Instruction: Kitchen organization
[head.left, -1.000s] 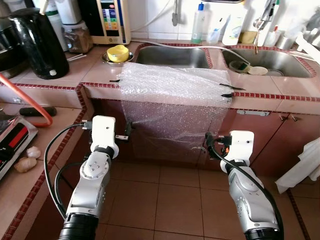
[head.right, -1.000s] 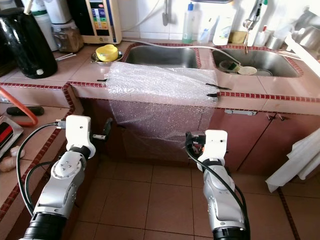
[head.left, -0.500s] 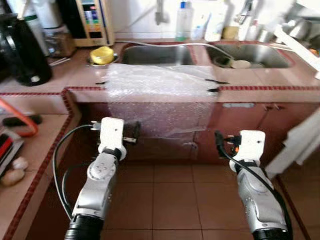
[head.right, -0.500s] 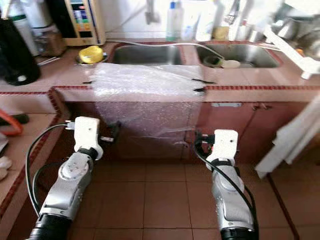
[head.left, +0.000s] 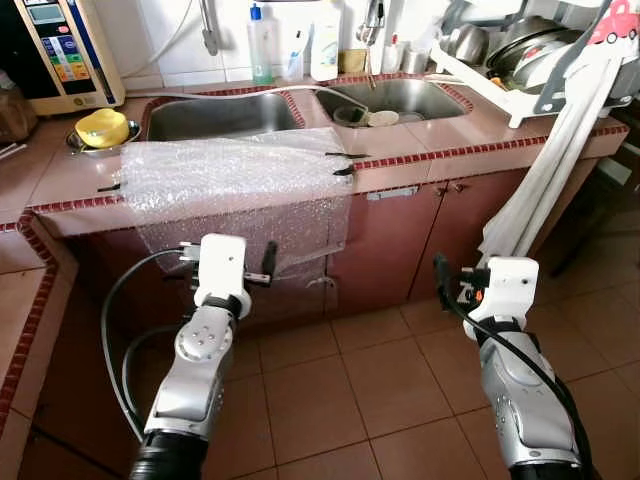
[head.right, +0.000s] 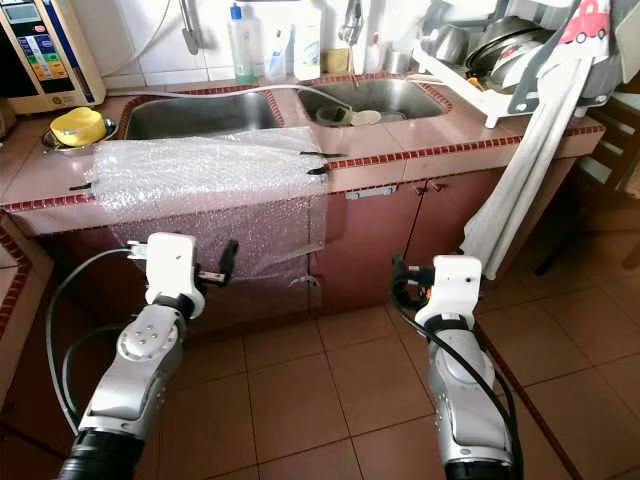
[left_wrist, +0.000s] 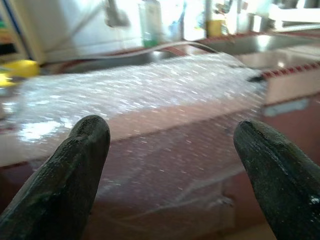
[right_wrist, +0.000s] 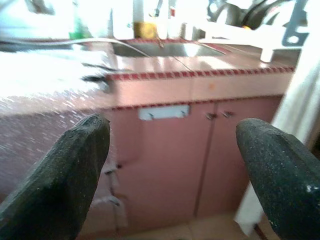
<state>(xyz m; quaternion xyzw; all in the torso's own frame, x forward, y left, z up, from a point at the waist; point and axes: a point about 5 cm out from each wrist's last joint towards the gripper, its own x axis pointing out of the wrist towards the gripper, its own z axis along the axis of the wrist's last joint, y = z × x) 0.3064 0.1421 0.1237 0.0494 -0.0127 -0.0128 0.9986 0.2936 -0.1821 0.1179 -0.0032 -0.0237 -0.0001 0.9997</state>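
A tiled counter (head.left: 425, 140) with two steel sinks (head.left: 215, 115) runs across in front of me. A sheet of bubble wrap (head.left: 230, 175) is taped over its front edge and hangs down the cabinet. My left gripper (head.left: 268, 262) is held low in front of the hanging wrap, apart from it; in the left wrist view its fingers (left_wrist: 75, 170) are spread wide with nothing between them. My right gripper (head.left: 440, 278) hovers before the cabinet door (head.left: 400, 240), open and empty, fingers (right_wrist: 65, 175) wide apart in the right wrist view.
A yellow item in a small dish (head.left: 102, 127) sits left of the sinks, beside a microwave oven (head.left: 55, 50). Soap bottles (head.left: 260, 45) stand behind the sinks. A dish rack (head.left: 515, 60) and a hanging white cloth (head.left: 545, 180) are on the right. Brown tile floor (head.left: 350, 380) lies below.
The whole view has swung to the right: the kettle and most of the left counter are gone from view, the dish rack and white cloth have come in. Both arms have turned with it, grippers still open.
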